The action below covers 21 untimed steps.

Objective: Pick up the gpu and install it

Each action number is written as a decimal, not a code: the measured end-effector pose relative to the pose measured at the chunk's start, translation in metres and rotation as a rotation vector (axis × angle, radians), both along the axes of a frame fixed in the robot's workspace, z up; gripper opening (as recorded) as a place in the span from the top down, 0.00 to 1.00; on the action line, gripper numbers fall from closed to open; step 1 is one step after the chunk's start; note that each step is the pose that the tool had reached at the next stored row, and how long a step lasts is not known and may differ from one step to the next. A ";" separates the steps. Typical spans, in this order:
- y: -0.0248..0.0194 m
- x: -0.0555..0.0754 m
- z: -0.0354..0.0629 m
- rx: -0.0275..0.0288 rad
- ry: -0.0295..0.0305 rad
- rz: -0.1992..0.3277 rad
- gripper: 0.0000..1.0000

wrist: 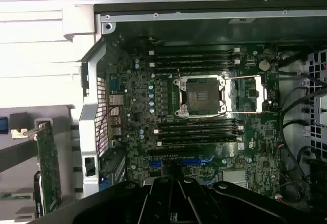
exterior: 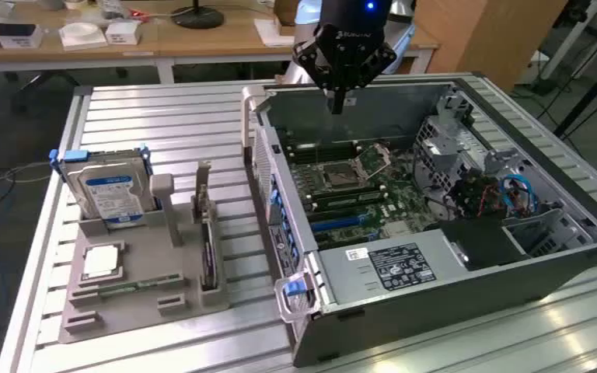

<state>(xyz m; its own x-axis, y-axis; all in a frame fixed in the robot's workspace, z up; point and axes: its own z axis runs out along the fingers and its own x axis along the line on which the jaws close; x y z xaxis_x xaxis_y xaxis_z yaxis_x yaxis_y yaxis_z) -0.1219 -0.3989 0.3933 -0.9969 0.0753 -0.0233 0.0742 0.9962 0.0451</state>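
the gpu (exterior: 208, 252) stands edge-on in the gray rack (exterior: 127, 309), its faces barely visible.

The brand name Robotiq stands in pale letters on the black gripper (exterior: 336, 105), upper middle of the exterior view. The blue and white label (exterior: 114, 198) on the hard drive (exterior: 106, 167) and the white label (exterior: 400, 264) on the power supply box (exterior: 345, 285) carry print too small to read.
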 end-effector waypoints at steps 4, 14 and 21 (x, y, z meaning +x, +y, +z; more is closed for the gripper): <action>0.0000 0.000 0.0000 0.0000 0.0000 0.000 0.89; -0.0001 -0.001 0.0000 0.0000 -0.0007 0.000 0.89; -0.0004 -0.010 -0.0004 0.0001 -0.0007 0.000 0.89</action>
<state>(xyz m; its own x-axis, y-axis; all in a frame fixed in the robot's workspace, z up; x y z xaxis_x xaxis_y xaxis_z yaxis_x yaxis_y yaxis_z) -0.1320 -0.3992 0.3929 -0.9969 0.0754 -0.0240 0.0742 0.9962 0.0453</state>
